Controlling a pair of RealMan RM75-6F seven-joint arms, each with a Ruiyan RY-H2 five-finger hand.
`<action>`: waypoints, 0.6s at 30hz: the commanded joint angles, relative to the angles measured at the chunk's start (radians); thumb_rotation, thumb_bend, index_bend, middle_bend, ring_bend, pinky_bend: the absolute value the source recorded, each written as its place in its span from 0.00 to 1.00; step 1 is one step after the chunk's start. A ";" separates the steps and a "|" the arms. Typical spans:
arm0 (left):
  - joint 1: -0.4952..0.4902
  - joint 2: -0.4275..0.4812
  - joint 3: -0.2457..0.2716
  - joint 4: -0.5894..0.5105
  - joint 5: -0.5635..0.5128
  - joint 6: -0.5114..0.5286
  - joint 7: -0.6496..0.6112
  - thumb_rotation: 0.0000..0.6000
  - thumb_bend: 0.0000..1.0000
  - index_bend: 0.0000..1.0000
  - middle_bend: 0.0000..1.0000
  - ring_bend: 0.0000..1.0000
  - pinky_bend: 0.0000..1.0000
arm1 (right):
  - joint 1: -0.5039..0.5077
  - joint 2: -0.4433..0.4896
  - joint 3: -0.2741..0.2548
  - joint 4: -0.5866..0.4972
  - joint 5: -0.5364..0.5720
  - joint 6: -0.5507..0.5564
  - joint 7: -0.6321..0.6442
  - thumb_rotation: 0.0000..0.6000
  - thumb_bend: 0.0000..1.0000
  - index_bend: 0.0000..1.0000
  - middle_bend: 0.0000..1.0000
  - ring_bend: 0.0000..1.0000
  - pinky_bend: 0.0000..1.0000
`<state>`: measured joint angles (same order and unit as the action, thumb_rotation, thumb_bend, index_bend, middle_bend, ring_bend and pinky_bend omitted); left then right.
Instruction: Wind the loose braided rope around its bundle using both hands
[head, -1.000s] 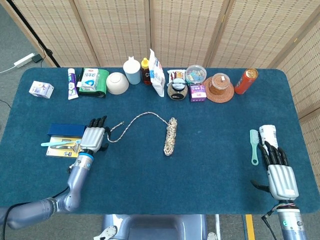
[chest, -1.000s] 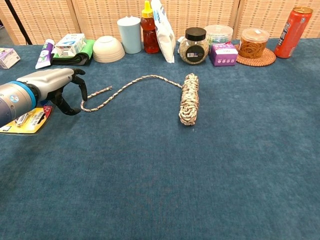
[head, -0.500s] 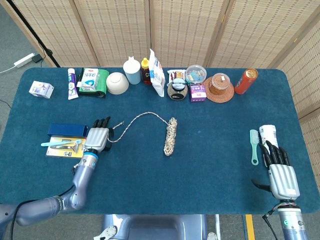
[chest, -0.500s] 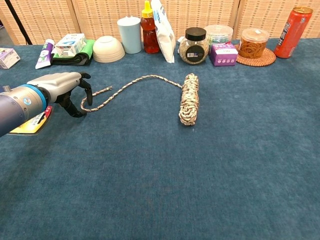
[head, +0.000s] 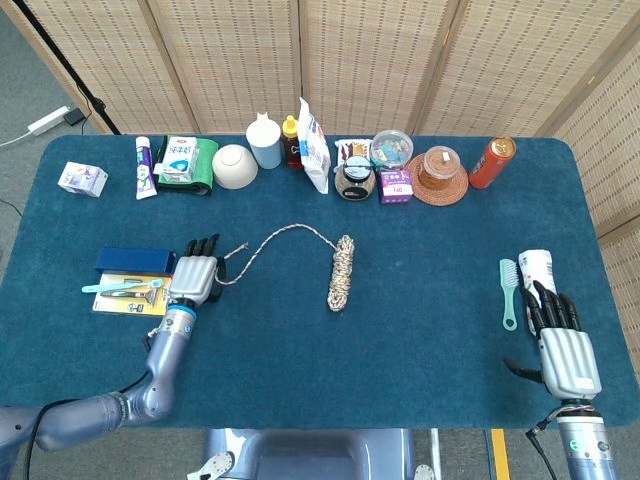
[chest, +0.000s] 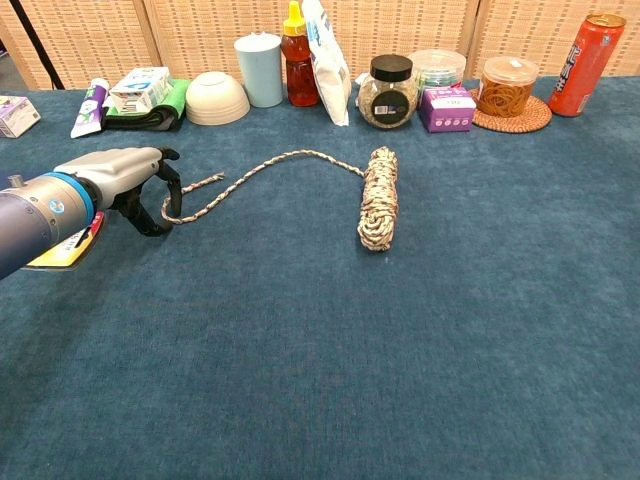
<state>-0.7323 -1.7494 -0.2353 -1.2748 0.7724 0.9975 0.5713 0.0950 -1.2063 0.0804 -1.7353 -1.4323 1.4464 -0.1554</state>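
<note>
The braided rope bundle (head: 342, 272) (chest: 378, 197) lies on the blue table near its middle. Its loose tail (head: 275, 240) (chest: 262, 166) arcs away to the left and ends in a frayed tip. My left hand (head: 196, 272) (chest: 118, 176) rests just left of that tail end, fingers curved downward and apart, holding nothing. It touches the tail. My right hand (head: 564, 346) rests far off at the table's right front, fingers spread and empty; the chest view does not show it.
A row of jars, bottles, a bowl (head: 234, 166) and a red can (head: 491, 162) lines the far edge. A blue box and a yellow pack (head: 128, 288) lie left of my left hand. A green comb (head: 508, 292) and a white tube sit by my right hand.
My left hand shifted slightly right toward the rope's tail end over the last second. The rope and my right hand have not moved.
</note>
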 joint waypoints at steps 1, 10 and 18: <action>-0.001 -0.003 0.002 0.002 -0.001 0.001 0.000 1.00 0.37 0.51 0.00 0.00 0.00 | 0.001 0.000 -0.001 -0.002 0.000 -0.002 0.002 1.00 0.00 0.00 0.00 0.00 0.00; -0.004 -0.012 0.004 0.008 -0.010 0.009 0.008 1.00 0.38 0.53 0.00 0.00 0.00 | 0.001 0.004 -0.001 -0.002 0.000 -0.003 0.011 1.00 0.00 0.00 0.00 0.00 0.00; -0.006 -0.017 0.006 0.012 -0.018 0.012 0.013 1.00 0.40 0.56 0.00 0.00 0.00 | 0.001 0.007 -0.001 -0.005 -0.001 -0.001 0.014 1.00 0.00 0.00 0.00 0.00 0.00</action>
<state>-0.7381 -1.7661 -0.2298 -1.2633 0.7548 1.0096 0.5838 0.0957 -1.1995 0.0792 -1.7403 -1.4336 1.4451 -0.1411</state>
